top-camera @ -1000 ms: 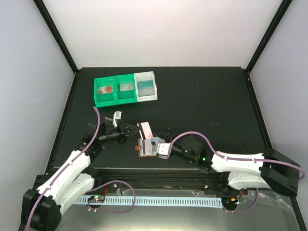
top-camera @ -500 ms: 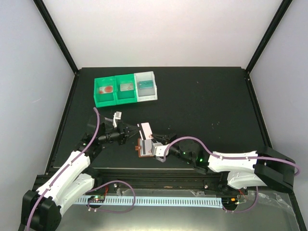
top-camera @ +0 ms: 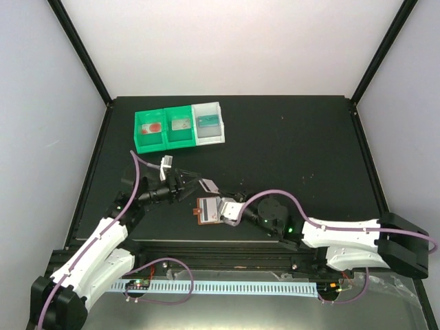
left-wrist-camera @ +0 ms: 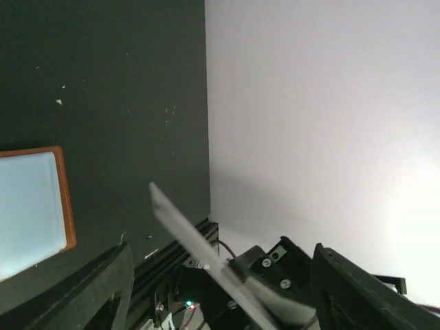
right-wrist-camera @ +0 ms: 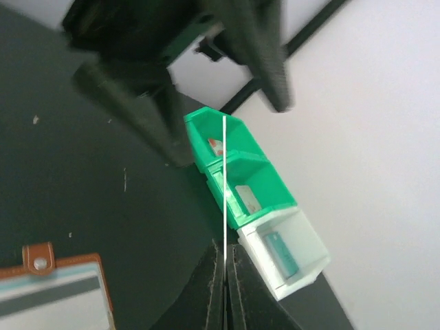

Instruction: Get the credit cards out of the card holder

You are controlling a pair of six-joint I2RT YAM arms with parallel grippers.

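The card holder (top-camera: 206, 210) is seen lying flat on the tabletop (top-camera: 295, 151), close to the near edge and between the two arms. It is a small brown rectangle with a pale blue pocket face turned upward and a little brown tab set with a stud.

One credit card (top-camera: 208, 185), thin and whitish-grey, is held off the surface just beyond the holder and apart from it. It is pinched at one end by the right hand (right-wrist-camera: 225, 256), whose fingers are pressed together on it. In the right wrist view it is shown edge-on as a fine pale line. The left hand (top-camera: 184, 183) is spread, with a finger set on either side of the card's other end. Whether they touch it cannot be told.

The holder is bounded on the near side by the tabletop's edge and the black rail below it. Bare black surface is left to the right of the hands and towards the far edge.

At the far left a row of two green bins (top-camera: 163, 130) and a white bin (top-camera: 208, 124) is placed, well apart from both hands. The matt black tabletop is enclosed by pale walls (top-camera: 240, 41) with black frame posts at the corners.
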